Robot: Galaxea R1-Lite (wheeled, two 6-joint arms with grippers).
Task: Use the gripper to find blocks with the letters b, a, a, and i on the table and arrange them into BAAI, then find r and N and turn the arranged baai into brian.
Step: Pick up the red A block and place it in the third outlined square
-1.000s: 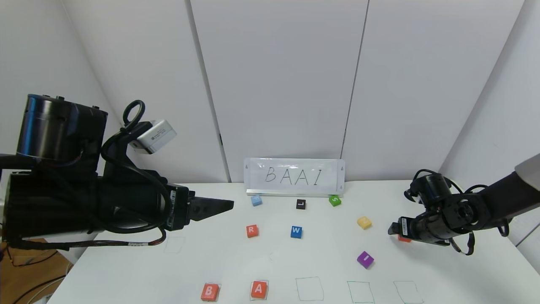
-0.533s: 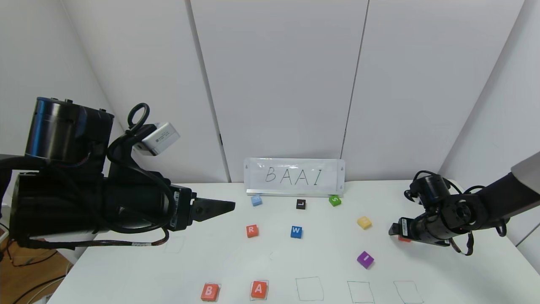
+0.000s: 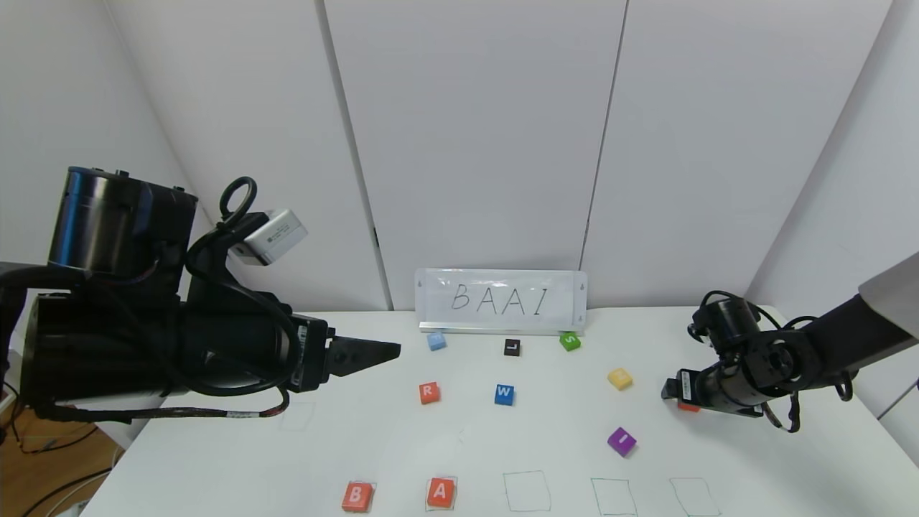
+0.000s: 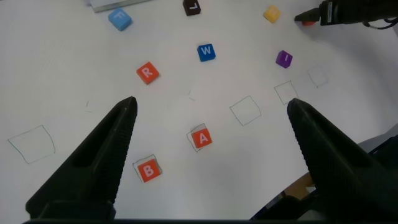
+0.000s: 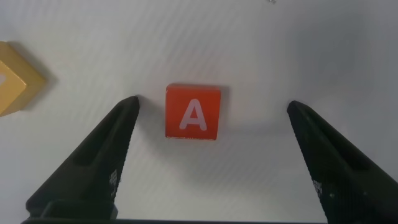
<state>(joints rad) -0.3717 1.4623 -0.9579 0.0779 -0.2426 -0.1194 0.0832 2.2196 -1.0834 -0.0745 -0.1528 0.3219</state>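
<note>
Since a second ago, your left gripper has drifted slightly lower, jaws released, above the surface. Rightward, your right gripper hangs released, straddling the second A block.

Behind my table, a sign at centre frame reads BAAI. Orange-red blocks show B, A and R. Blue block reads W, black L, green S.
</note>
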